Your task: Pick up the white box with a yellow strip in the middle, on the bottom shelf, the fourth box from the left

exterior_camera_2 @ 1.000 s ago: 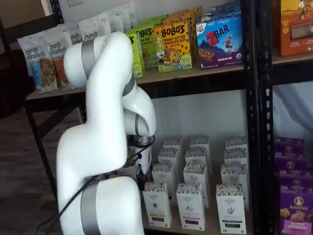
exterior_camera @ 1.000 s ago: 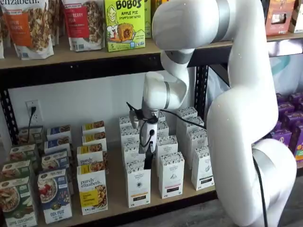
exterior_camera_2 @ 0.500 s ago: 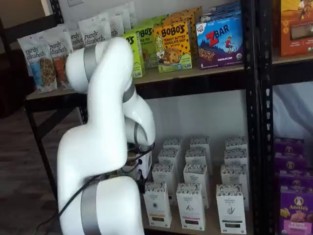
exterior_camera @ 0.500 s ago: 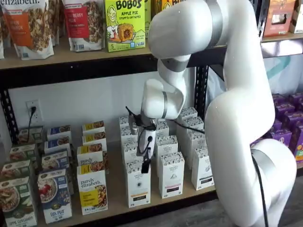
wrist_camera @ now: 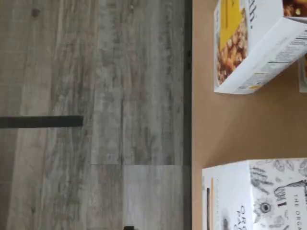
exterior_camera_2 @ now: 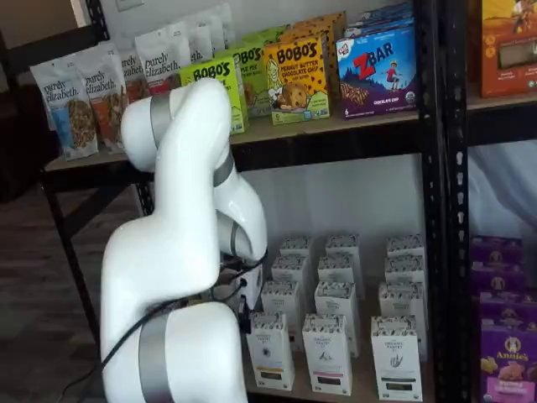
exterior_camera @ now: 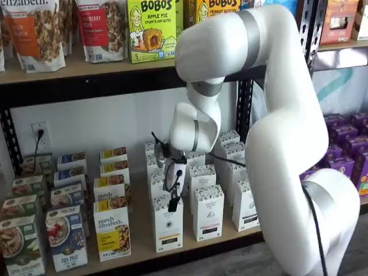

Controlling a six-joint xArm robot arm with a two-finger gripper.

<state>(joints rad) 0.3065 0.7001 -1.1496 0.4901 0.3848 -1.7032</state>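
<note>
The white box stands at the front of its row on the bottom shelf, with a black label and a thin yellow strip low on its face. In the wrist view its patterned top shows over the pale shelf board. My gripper hangs from the white arm just above the box's top. It is seen side-on with one black finger, jaws wide, and it holds nothing. In a shelf view the same box stands beside the arm, which hides most of the gripper.
A wider purely elizabeth box stands to the left and also shows in the wrist view. More white boxes fill the rows behind and to the right. The black front rail borders the wood floor. Bobo's boxes sit on the upper shelf.
The arm has shifted slightly and dropped a little, bringing the gripper lower over the same front white box.
</note>
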